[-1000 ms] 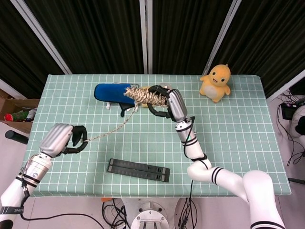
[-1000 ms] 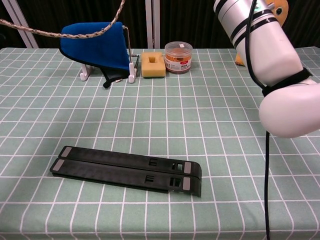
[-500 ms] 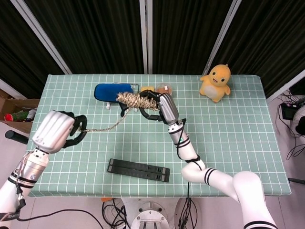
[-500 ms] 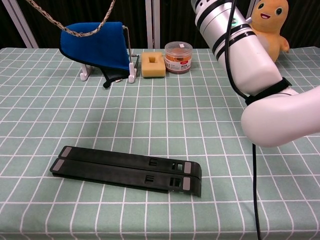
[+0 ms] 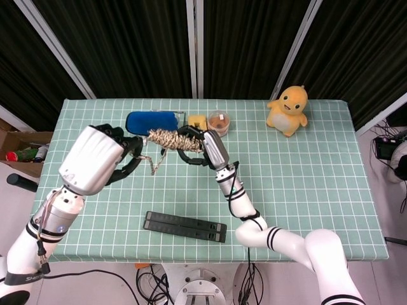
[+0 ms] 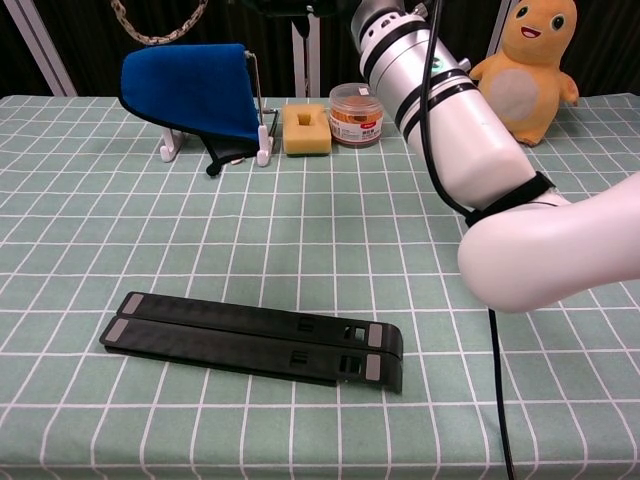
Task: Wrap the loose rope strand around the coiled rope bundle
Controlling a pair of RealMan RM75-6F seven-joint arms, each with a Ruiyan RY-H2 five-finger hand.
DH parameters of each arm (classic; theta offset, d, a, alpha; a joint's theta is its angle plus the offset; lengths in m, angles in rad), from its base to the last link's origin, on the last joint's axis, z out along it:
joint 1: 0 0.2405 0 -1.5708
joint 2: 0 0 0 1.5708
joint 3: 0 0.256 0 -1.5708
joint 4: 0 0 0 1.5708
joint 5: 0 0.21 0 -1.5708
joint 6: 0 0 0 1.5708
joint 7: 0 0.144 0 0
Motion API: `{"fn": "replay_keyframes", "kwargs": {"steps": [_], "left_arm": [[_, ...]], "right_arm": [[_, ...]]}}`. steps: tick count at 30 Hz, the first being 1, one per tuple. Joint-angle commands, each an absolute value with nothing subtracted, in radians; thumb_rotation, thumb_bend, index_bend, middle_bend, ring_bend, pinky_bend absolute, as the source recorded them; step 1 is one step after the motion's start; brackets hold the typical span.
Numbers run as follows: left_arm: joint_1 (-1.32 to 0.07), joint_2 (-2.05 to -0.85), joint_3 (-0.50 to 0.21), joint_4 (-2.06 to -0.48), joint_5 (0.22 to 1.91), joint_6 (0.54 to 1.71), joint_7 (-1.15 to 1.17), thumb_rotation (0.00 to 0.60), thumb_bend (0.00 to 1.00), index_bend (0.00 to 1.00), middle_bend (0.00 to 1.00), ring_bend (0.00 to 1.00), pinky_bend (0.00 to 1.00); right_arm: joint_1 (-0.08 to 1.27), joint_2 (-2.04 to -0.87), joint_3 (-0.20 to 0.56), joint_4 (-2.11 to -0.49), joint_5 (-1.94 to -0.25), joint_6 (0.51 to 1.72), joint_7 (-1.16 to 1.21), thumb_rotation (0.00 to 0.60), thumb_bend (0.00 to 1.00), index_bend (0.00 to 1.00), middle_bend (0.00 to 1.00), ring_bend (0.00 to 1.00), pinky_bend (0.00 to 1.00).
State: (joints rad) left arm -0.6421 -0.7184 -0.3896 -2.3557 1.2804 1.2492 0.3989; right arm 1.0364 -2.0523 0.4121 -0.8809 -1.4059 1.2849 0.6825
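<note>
High above the table, my right hand (image 5: 202, 148) grips the right end of the tan coiled rope bundle (image 5: 166, 138), which lies roughly level. The loose rope strand (image 5: 154, 162) droops from the bundle in a short slack loop. It runs to the dark fingers (image 5: 129, 152) of my left hand (image 5: 102, 159), which pinches its end just left of the bundle. In the chest view only the bottom of the strand's loop (image 6: 155, 27) and my right forearm (image 6: 440, 100) show; both hands are above the frame there.
A blue pouch on a white stand (image 6: 190, 90), a yellow sponge block (image 6: 305, 130) and a small jar (image 6: 357, 113) line the far edge. A yellow plush toy (image 5: 289, 109) sits far right. A black folded bar (image 6: 255, 340) lies near the front.
My left hand has risen and moved right toward the bundle, so the taut strand now hangs slack in a loop. My right hand has carried the bundle down and to the left.
</note>
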Motion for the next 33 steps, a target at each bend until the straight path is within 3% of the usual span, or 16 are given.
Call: {"fn": "replay_keyframes", "kwargs": {"steps": [1,12,33], "left_arm": [[-0.700,-0.761,-0.432,-2.356,1.209,1.239,0.374,0.600,0.46,0.80,0.81,0.68,0.73],[-0.889,-0.848,-0.534,-2.279,0.943,1.167,0.360,0.600,0.46,0.80,0.81,0.68,0.72],[-1.113,-0.959,-0.551,-1.996,0.551,1.085,0.382,0.600,0.46,0.80,0.81,0.68,0.72]], "right_arm": [[1.035,-2.053,0.417,-0.897,-1.395,1.272,0.685,0.600,0.66,0.89,0.71,0.62,0.85],[1.013,-2.026,0.380,-0.967,-1.419,1.247,0.690,0.600,0.66,0.90,0.71,0.62,0.85],[0.961,-1.928,0.273,-1.145,-1.564,1.313,0.690,0.600,0.66,0.90,0.71,0.62,0.85]]}}
